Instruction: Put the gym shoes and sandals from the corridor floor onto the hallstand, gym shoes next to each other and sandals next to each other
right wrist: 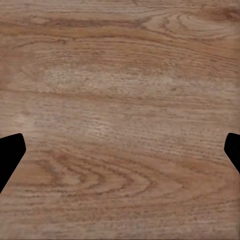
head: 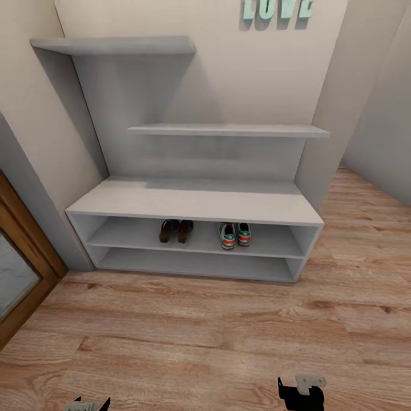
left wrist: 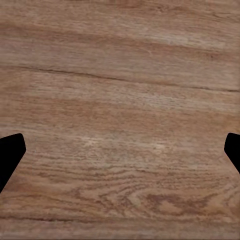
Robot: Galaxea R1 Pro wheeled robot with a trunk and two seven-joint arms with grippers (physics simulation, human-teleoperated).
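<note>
Against the cream corridor wall stands the low, wide pale-grey hallstand (head: 194,202), a bench with two open shelf rows, a grey back panel and two stepped wall shelves above. On its upper shelf row sit the pair of flat brown leather sandals (head: 176,230), side by side and touching or nearly so. Near them on the same shelf, with a clear gap between the pairs, sit the two white lace-up gym shoes (head: 235,234) with green stripes and red-orange accents, also side by side. The light brown wood-plank corridor floor (head: 200,337) in front of the rack carries no shoes.

Low in the head view, the left gripper (head: 87,405) and the right gripper (head: 301,388) hang above the planks, well apart from the rack. Each wrist view looks straight down at wood grain, with dark fingertips (left wrist: 10,152) (right wrist: 10,152) spread wide at either edge and nothing held between them.

Judging from this, the placing looks finished: all four shoes are on the rack and paired. What is left seems only a check that no shoe overhangs the shelf edge, which cannot be settled from this distance.
</note>
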